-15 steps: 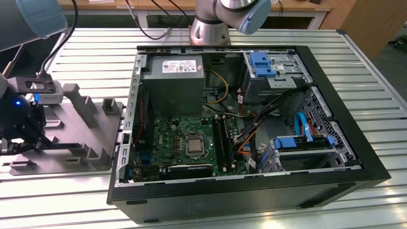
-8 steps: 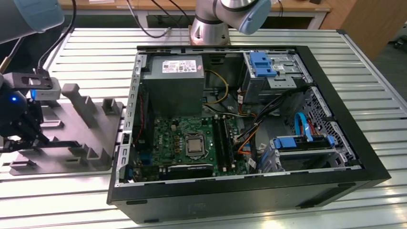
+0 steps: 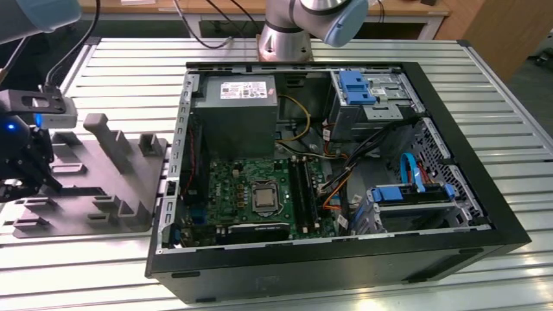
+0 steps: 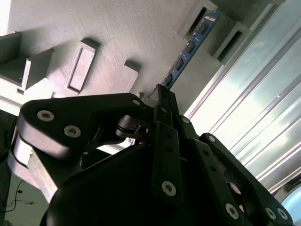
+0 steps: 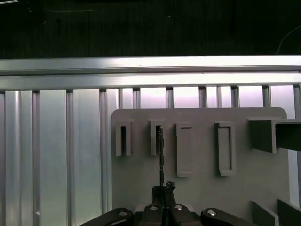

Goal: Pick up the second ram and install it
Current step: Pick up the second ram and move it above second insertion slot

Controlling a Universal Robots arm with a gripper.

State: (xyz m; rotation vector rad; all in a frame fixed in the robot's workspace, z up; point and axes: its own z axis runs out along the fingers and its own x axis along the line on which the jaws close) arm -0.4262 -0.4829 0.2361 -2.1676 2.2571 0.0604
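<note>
The second ram [image 4: 188, 47] is a thin blue-green board with black chips, standing on edge among the pegs of the grey tray [image 4: 117, 33]. In the first wrist view it shows as a dark thin edge [image 5: 161, 155] running from a tray slot to the fingers. My gripper [image 5: 162, 189] is shut on its near end, and the black fingers [image 4: 164, 122] meet on the board. In the exterior view the gripper [image 3: 19, 175] hangs over the tray [image 3: 87, 214] at the exterior view's left. I cannot tell whether the ram still rests in its slot.
An open computer case [image 3: 449, 259] lies to the exterior view's right of the tray, with the motherboard's long black slots [image 3: 302, 184] near its middle. Cables, a power supply [image 3: 233, 110] and blue drive bays [image 3: 359, 91] crowd the case. The slatted metal table [image 3: 129, 71] lies underneath.
</note>
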